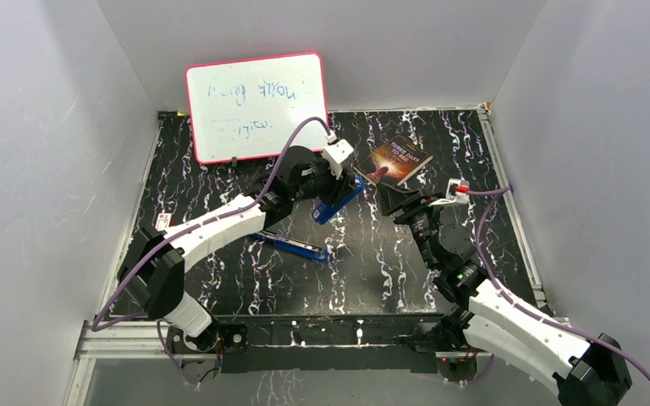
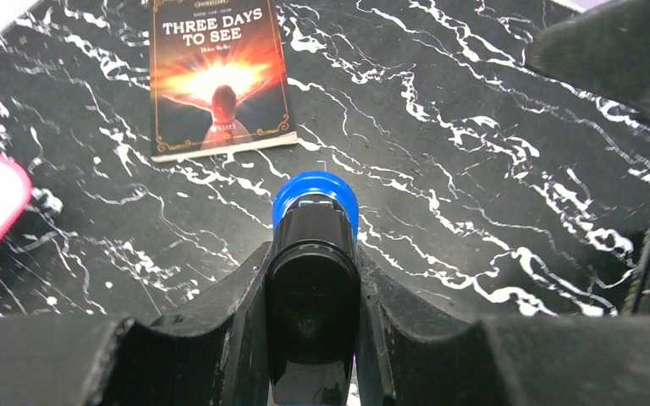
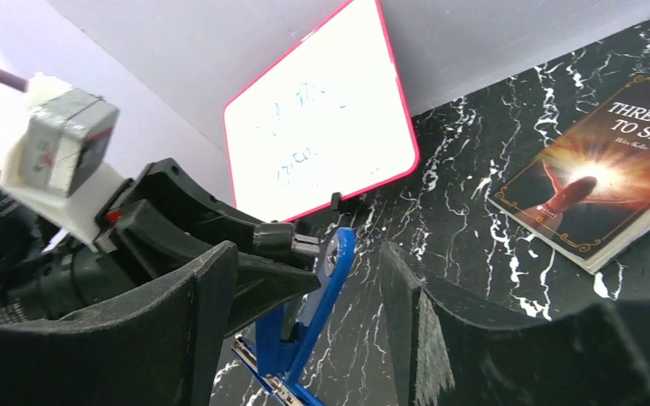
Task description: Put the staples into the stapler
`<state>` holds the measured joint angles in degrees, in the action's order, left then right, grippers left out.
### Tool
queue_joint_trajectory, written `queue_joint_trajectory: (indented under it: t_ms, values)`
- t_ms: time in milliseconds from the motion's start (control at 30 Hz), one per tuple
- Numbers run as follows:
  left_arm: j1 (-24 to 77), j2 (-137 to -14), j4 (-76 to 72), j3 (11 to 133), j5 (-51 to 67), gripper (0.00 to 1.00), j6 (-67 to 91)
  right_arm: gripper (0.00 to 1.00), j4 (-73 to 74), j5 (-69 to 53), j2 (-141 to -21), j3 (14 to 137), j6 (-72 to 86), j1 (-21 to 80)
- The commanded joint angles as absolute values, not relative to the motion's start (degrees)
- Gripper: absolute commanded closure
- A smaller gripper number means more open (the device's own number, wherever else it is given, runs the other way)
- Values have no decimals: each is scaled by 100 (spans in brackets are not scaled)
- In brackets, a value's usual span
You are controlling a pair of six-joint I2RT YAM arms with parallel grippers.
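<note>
From the top external view, the left gripper [image 1: 332, 190] is clamped on the raised blue upper arm of the stapler [image 1: 338, 199]; a separate blue thing lies flat on the black marbled table [image 1: 372, 271], just below the left forearm. The right gripper [image 1: 398, 200] stands near the stapler's right side, apart from it, beside a book [image 1: 399, 161]. A whiteboard [image 1: 258, 106] with a pink rim leans on the back wall; a small white box [image 1: 162, 222] lies at the table's left edge. No staples can be made out here.

In the left wrist view, the left gripper [image 2: 313, 266] has its jaws narrow, pressed on both sides of the stapler [image 2: 315, 190]; the stapler's rounded blue tip juts past the black piece between the fingers [image 2: 237, 321]. The book [image 2: 218, 76] lies beyond on the table, well apart; the right gripper [image 2: 618, 51] shows dark at the upper right corner.

In the right wrist view, the right gripper [image 3: 305, 252] is spread wide with nothing gripped, and its fingers [image 3: 203, 338] frame the scene. Past them the stapler [image 3: 332, 271] tilts up steeply, pinched at its top by the left gripper [image 3: 283, 241]; a silvery rail shows on the separate blue thing on the table, though whether staples sit there cannot be told. The whiteboard [image 3: 322, 127] and the book [image 3: 601, 178] lie behind.
</note>
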<state>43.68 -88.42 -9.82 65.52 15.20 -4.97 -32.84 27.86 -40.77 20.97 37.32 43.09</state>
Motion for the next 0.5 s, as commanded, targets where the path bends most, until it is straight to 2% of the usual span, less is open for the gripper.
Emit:
queue_joint_trajectory:
  t_ms: [0, 233, 467]
  values:
    - [4368, -8632, -1362, 6576, 1466, 100, 541, 30, -3484, 2527, -3987, 2320, 3781, 4283]
    - [4368, -8639, -1655, 6416, 1641, 100, 629, 31, -3115, 2245, -4427, 2688, 4006, 4287]
    - [4368, -8674, -1808, 6341, 1893, 100, 566, 34, -3164, 2930, -4895, 2725, 4568, 4285]
